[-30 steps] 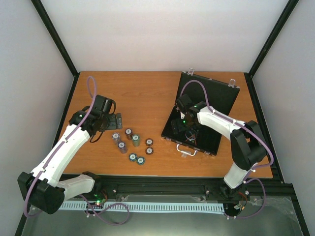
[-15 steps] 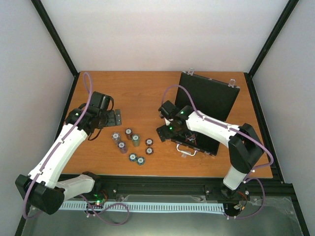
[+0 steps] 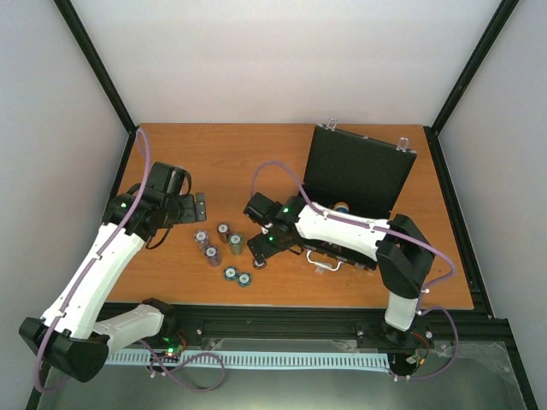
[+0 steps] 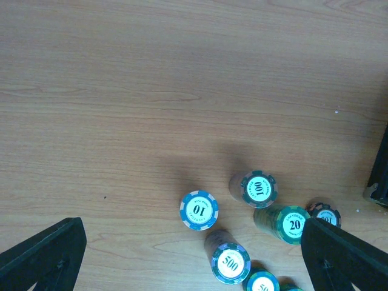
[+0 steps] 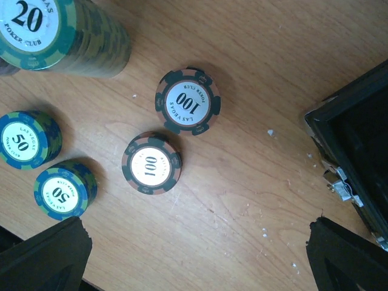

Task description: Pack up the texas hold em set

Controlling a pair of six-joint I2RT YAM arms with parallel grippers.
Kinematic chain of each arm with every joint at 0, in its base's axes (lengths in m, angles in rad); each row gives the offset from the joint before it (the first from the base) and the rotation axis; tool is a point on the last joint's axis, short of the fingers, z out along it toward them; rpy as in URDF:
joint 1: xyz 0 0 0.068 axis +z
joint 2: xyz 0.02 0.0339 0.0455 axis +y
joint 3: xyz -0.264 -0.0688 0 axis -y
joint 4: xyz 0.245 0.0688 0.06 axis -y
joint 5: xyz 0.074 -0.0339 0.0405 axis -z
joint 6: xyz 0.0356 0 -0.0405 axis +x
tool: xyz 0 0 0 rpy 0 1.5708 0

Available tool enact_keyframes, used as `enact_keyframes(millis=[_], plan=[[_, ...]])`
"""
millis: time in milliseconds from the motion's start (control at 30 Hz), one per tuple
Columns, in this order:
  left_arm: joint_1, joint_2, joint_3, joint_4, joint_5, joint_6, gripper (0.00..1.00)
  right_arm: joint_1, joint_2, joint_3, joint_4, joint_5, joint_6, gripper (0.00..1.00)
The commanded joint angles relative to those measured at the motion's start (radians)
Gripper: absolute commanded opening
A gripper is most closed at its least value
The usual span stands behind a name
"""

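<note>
The black hinged case point(image 3: 359, 171) lies open at the right, lid upright, silver handle point(image 3: 325, 263) toward me, and a small blue disc point(image 3: 342, 206) shows inside. Several small stacks of poker chips point(image 3: 224, 243) stand on the wood left of it. My right gripper point(image 3: 260, 243) hangs open over the two brown "100" stacks point(image 5: 151, 162); its fingers point(image 5: 348, 254) are spread wide and hold nothing. My left gripper point(image 3: 192, 207) is open above and left of the chips, with the blue "10" stack point(image 4: 199, 210) between its fingertips point(image 4: 42, 254) and below them.
The case's corner with a latch point(image 5: 348, 182) sits just right of the right gripper. A green "20" stack point(image 5: 60, 33) and two "50" stacks point(image 5: 27, 138) stand to its left. Black frame rails border the table point(image 3: 171, 154).
The right arm swung left, out of the open case and over the chip stacks. The left arm drew back a little to the left. Both grippers stayed open.
</note>
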Motion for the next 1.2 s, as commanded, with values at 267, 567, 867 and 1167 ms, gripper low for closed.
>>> enact_keyframes(millis=[267, 567, 867, 1167], plan=[[-0.003, -0.058, 0.016, -0.033, 0.005, 0.029, 1.00, 0.043, 0.112, 0.113, -0.046, 0.022, 0.059, 0.94], [-0.004, -0.073, 0.010, -0.044, 0.001, 0.034, 1.00, 0.061, 0.169, 0.135, -0.061, 0.025, 0.089, 0.88], [-0.004, -0.078, 0.008, -0.047, 0.008, 0.040, 1.00, 0.073, 0.207, 0.145, -0.060, 0.005, 0.088, 0.84], [-0.004, -0.083, 0.008, -0.051, 0.015, 0.041, 1.00, 0.082, 0.232, 0.155, -0.053, 0.006, 0.100, 0.82]])
